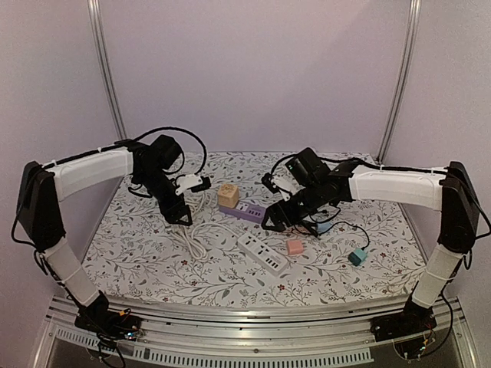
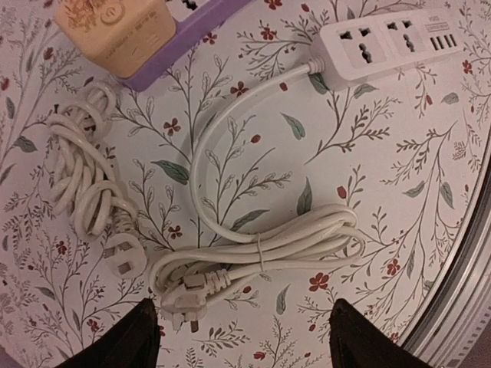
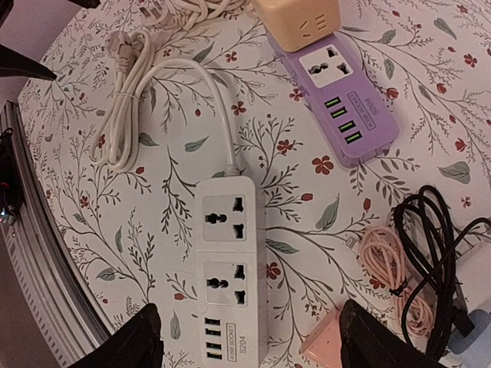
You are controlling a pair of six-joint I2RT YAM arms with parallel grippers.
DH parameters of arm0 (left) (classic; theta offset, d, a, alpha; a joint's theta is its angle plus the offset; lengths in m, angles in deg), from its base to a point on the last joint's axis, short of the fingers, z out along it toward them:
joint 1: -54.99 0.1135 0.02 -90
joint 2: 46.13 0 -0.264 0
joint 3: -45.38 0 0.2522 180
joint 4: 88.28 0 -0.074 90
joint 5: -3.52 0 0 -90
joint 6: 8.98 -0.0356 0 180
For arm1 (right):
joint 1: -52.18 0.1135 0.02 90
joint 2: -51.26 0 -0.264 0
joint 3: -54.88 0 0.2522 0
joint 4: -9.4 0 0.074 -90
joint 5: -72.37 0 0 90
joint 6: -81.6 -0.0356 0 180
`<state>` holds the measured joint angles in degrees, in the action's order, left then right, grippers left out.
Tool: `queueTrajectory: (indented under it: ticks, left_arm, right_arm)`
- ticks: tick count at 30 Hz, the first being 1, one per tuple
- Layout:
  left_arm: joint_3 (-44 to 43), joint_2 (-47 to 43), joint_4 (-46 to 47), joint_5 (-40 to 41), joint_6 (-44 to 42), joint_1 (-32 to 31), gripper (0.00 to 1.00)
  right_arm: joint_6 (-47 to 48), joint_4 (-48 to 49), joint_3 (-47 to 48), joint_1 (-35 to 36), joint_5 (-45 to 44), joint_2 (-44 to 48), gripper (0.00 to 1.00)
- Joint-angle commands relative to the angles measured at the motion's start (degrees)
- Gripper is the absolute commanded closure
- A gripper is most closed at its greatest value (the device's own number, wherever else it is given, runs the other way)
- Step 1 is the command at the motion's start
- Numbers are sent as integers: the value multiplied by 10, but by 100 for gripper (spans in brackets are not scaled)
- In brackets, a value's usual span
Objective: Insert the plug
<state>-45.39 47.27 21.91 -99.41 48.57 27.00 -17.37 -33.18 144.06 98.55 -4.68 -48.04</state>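
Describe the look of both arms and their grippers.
The left arm and right arm both have white covered links between black joints, and black cables loop along them near the wrists. The left gripper and right gripper have plain black, tapering fingers. No markings are readable.

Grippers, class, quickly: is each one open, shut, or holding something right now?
Left gripper: open, holding nothing.
Right gripper: open, holding nothing.
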Motion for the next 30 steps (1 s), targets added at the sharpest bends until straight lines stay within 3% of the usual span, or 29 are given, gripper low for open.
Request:
queueTrajectory:
  ticks: [1,5,10,18,21,22,26,28,30]
  left_arm:
    - [-10,73,93,10,35,-2,22]
    - [12,108,157,-10,74,-10,33]
    - [34,153,193,32,90,-14,60]
    - [51,192,214,20,89,-22,64]
    - [54,204,211,43,90,-25,97]
    - [57,200,205,43,91,-25,100]
    - [97,155,151,-7,58,-25,100]
    - [126,126,123,-30,36,-27,100]
    - [156,98,100,-37,18,-28,100]
  right_arm:
    - [-73,12,10,5,14,-22,22]
    - [-63,3,3,4,-13,-9,22]
    - [-53,0,-12,4,-43,15,19]
    - [-44,0,-20,3,-53,24,18]
    - [-44,0,-23,3,-61,29,19]
    - [-44,-1,-24,4,-66,34,18]
    - [-57,-3,-38,-7,-89,59,13]
    - [-76,-2,-46,-20,-103,72,2]
    - [-94,-1,-52,-35,-120,83,1]
